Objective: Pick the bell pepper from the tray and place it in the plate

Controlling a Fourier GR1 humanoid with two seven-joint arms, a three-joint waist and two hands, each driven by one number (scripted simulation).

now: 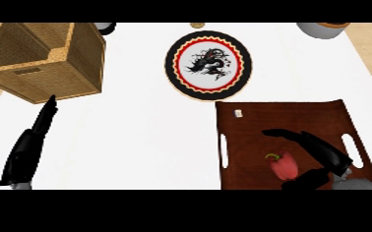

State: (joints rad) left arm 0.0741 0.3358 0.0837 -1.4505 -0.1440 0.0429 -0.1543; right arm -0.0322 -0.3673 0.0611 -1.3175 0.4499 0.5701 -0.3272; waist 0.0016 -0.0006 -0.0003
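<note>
One red bell pepper (283,165) on brown tray (283,120), right hand (320,159) spread around it ungrasped, plate (208,65) beyond, wicker box (51,59) far left

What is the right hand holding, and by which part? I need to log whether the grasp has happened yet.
Nothing is held yet. The right hand is open around the bell pepper, which lies on the tray.
</note>
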